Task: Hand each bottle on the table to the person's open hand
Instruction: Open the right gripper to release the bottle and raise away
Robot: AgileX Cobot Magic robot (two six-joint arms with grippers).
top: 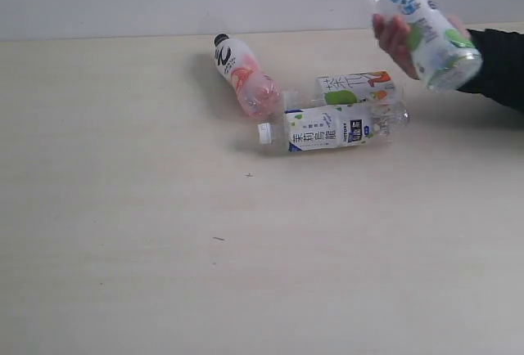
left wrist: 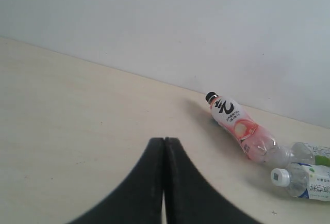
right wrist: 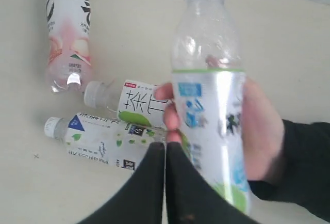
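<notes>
My left wrist camera shows the left gripper [left wrist: 164, 142] over the pale beige wooden table [top: 147, 257], its black jaws pressed together with nothing between them. The right gripper [right wrist: 165, 147] is also closed tight and empty. It sits just in front of a clear plastic white-capped bottle [right wrist: 209, 105], which the person's bare hand [right wrist: 263, 131] holds tilted above the table's far right corner. Near the far edge lie a pink-labelled black-capped bottle [top: 246, 85], a white-green-labelled bottle [top: 332, 128] and, touching that one, an orange-marked bottle [top: 358, 87].
</notes>
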